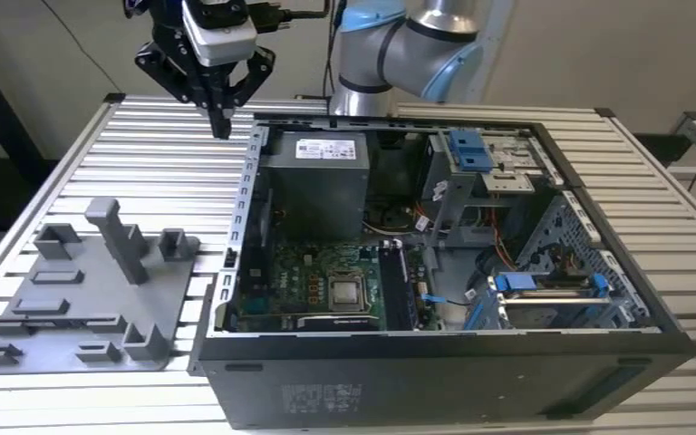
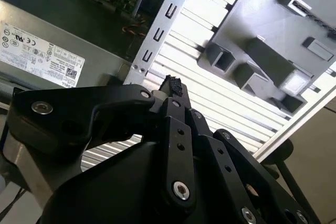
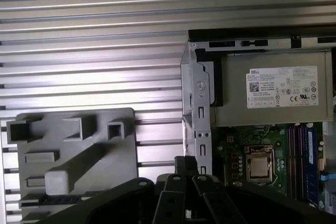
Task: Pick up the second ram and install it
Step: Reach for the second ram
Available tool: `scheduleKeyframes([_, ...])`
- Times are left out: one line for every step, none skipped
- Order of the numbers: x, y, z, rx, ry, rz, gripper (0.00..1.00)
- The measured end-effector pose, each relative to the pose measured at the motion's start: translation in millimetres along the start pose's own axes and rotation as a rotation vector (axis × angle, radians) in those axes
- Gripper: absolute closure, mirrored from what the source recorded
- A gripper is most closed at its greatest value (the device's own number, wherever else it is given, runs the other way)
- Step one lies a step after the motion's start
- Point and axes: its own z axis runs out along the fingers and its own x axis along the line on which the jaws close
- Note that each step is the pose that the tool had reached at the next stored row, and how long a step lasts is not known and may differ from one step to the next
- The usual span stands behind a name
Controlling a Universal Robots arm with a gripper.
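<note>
Since the computer case (image 1: 445,385) lies on its side with the panel off, the motherboard (image 1: 312,276) faces straight up. I take that as the point of the layout: the memory slots (image 1: 397,285) beside the processor can be reached from above. I cannot make out how many sticks sit in them.

The gripper (image 1: 218,127) hangs high over the slatted table (image 1: 142,163), just outside the case's rear corner where the power supply (image 1: 318,186) sits. From my seat its fingers (image 2: 173,85) look pressed together with nothing between them, so the claw is closed and empty. At that height it is clear of the case wall and of the tray's posts, which seems a sensible place to carry it.

The grey tray (image 1: 173,313) lies flat on the table alongside the case, on the exterior view's left of it. A long dark strip sits low in the tray, towards the end farthest from the power supply. I judge that to be the second ram (image 1: 64,320), though it is too thin for me to be sure. It seems to lie in a shallow seat that fixes its position, so the fingers can find it in the same spot each time. The gripper is well apart from it, so the pick-up has not started.
</note>
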Motion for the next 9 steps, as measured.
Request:
scheduleKeyframes([1.5, -0.1, 0.0, 0.0, 0.0002, 0.0, 0.89])
scheduleKeyframes([3.1, -0.2, -0.1, 0.0001, 0.0004, 0.0, 0.89])
scheduleKeyframes([4.7, -0.3, -0.1, 0.0, 0.0005, 0.0, 0.89])
scheduleKeyframes([6.6, -0.5, -0.1, 0.0001, 0.0006, 0.0, 0.89])
scheduleKeyframes([8.4, -0.6, -0.1, 0.0001, 0.0006, 0.0, 0.89])
scheduleKeyframes([10.2, -0.7, -0.1, 0.0001, 0.0007, 0.0, 0.89])
scheduleKeyframes([12.0, -0.8, -0.1, 0.0, 0.0007, 0.0, 0.89])
scheduleKeyframes([14.0, -1.0, -0.2, 0.0001, 0.0007, 0.0, 0.89])
scheduleKeyframes([16.1, -1.1, -0.2, 0.0, 0.0007, 0.0, 0.89])
